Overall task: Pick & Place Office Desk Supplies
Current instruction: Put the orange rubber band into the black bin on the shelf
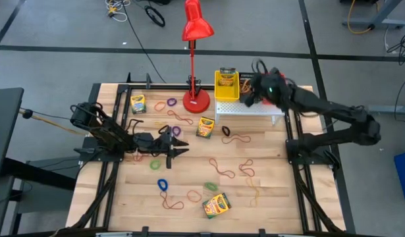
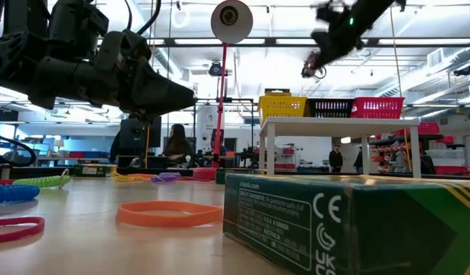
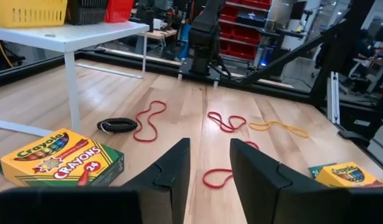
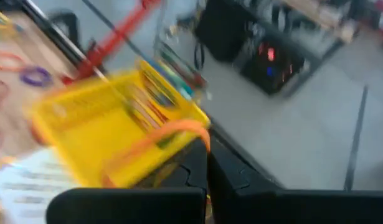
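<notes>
Wooden table (image 1: 268, 197), red lamp (image 1: 196, 39) at far edge. White stand (image 1: 255, 109) just beside lamp base, yellow bin (image 1: 226, 85) on it. R gripper (image 4: 207, 163) over black bin beside it, jaws clamped on orange rubber band (image 4: 155, 140). L gripper (image 3: 208, 168) low, over mid-table, jaws apart, empty. Crayon box (image 1: 205, 126) near lamp base, another (image 1: 216, 205) well apart from it; loose bands (image 1: 222, 168) scattered between.

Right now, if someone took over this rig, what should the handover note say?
Right gripper: shut on an orange rubber band, above the black basket on the white stand.
Left gripper: fingers apart, empty, low over the table near a red band.
Done: one crayon box stands in the yellow basket.
Left: three crayon boxes and many bands remain on the table.
</notes>
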Available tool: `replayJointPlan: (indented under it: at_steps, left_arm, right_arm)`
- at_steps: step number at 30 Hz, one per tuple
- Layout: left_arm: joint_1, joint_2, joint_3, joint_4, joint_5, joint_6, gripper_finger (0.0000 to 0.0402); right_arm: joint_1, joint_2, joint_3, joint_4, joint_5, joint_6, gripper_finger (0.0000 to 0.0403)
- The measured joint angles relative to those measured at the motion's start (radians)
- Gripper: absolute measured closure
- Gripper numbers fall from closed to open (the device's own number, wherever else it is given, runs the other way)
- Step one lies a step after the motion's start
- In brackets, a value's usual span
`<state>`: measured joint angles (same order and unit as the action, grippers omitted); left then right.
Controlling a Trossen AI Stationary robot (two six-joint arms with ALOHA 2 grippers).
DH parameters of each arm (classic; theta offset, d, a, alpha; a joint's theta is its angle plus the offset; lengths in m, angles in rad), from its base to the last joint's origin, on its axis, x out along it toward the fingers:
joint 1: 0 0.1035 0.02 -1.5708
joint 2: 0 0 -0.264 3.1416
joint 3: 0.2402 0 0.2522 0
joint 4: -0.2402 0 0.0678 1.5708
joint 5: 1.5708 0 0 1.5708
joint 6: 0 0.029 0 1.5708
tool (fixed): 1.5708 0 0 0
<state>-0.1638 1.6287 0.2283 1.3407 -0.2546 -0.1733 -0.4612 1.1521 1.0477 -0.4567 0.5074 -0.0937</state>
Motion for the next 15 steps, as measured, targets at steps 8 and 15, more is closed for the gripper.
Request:
replayJointPlan:
  at_steps: [8,15]
  left_arm:
    - [0.0,0.0,0.0,-0.001,0.0,-0.021,0.0282]
    - [0.0,0.0,0.0,-0.003,0.0,-0.037,0.0282]
  right_arm:
    - [-0.221,0.153,0.0,-0.003,-0.162,-0.021,0.0388]
    - [-0.223,0.16,0.0,0.019,-0.123,-0.035,0.0324]
